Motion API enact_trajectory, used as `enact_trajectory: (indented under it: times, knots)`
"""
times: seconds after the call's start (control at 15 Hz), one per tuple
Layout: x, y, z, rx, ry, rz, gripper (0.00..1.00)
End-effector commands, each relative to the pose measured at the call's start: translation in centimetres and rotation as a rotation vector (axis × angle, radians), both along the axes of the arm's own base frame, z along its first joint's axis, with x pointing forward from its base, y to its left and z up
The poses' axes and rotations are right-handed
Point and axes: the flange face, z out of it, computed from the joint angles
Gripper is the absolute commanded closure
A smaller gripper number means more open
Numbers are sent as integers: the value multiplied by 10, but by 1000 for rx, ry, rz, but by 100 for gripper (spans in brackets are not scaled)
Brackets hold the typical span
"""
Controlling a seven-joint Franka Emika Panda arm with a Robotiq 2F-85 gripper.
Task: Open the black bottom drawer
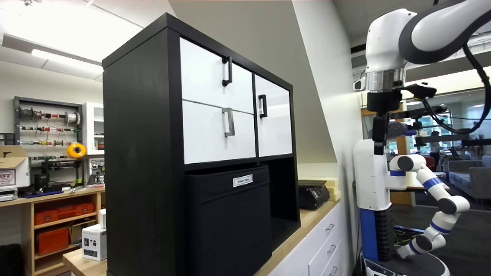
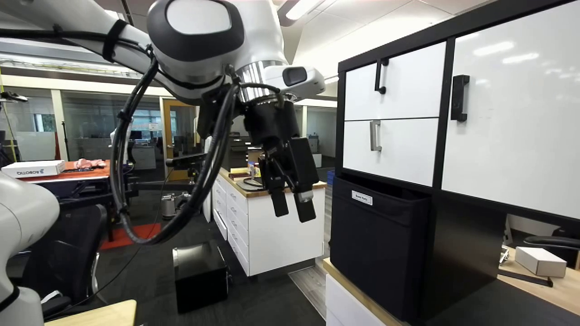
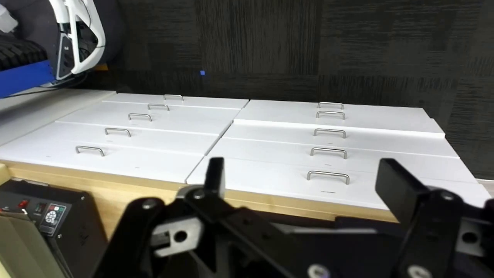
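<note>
Robotiq gripper (image 3: 303, 172) gapes empty, black fabric drawer (image 1: 234, 220) at its eight o'clock in an exterior view—a shallow pinch could slip!

black bottom drawer (image 1: 230, 218), upright, white-labelled

In an exterior view, strip light (image 1: 67, 61) and ceiling (image 1: 88, 21) burn white, upper left of the cabinet (image 1: 138, 153). Pale reflections (image 2: 494, 48) glare on the cabinet's large white panel (image 2: 512, 131) in an exterior view. Low in the cabinet, the black bottom drawer (image 1: 230, 218) looks dim. In the wrist view the claw (image 3: 303, 175) is out of focus
</note>
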Motion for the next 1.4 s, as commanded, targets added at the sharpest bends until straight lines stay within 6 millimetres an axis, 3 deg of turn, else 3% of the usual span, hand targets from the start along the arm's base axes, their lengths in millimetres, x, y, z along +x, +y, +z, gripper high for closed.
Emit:
enact_trajectory:
  times: [0.0, 1.0, 1.07, 1.13, 1.33]
  knots:
    - [30, 10, 1, 20, -14, 58, 0]
    - [111, 62, -14, -3, 19, 316, 0]
    - [114, 65, -14, -7, 22, 329, 0]
    - [103, 61, -17, -5, 26, 290, 0]
    - [111, 66, -19, -9, 32, 309, 0]
